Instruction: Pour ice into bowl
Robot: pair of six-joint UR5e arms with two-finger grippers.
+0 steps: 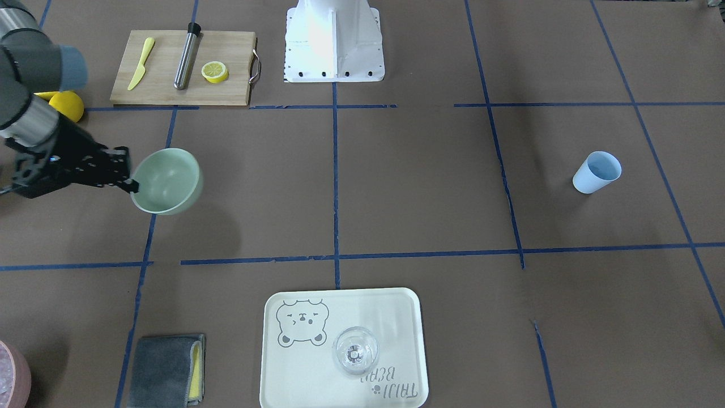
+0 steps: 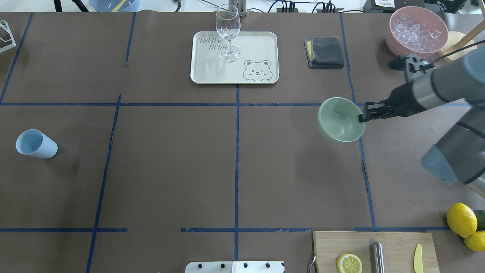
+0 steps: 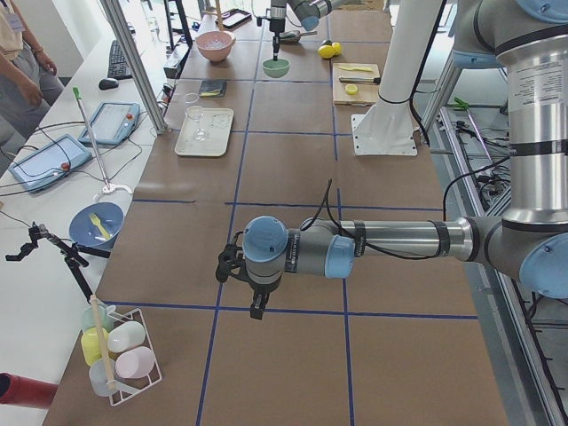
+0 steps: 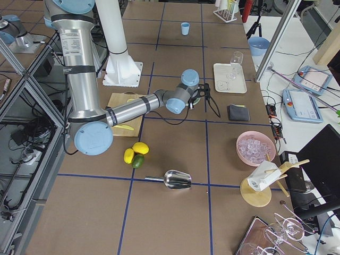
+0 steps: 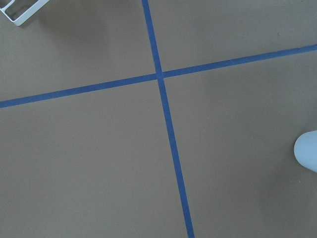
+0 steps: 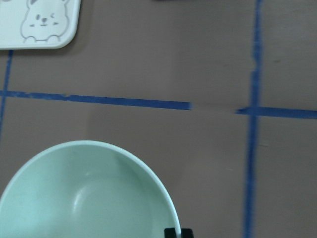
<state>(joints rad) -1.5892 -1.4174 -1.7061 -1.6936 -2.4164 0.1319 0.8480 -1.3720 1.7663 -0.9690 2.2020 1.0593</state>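
Note:
The pale mint-green bowl (image 1: 170,181) hangs tilted a little above the table, its shadow below it; it also shows in the overhead view (image 2: 339,119) and the right wrist view (image 6: 84,198). It looks empty. My right gripper (image 1: 127,182) (image 2: 362,116) is shut on the bowl's rim. The light blue cup (image 2: 36,144) (image 1: 596,173) stands far across the table, and its edge shows in the left wrist view (image 5: 308,151). The small clear ice cubes are visible in the pink bowl. My left gripper (image 3: 257,306) hangs over bare table; I cannot tell whether it is open.
A pink container (image 2: 416,32) of crushed-looking ice stands beyond the right arm. A tray (image 2: 261,41) holds a clear glass (image 2: 228,34). Also here: a grey cloth (image 2: 325,52), a cutting board (image 2: 394,242) with a lemon slice, lemons (image 2: 461,220), and a metal scoop (image 4: 175,179).

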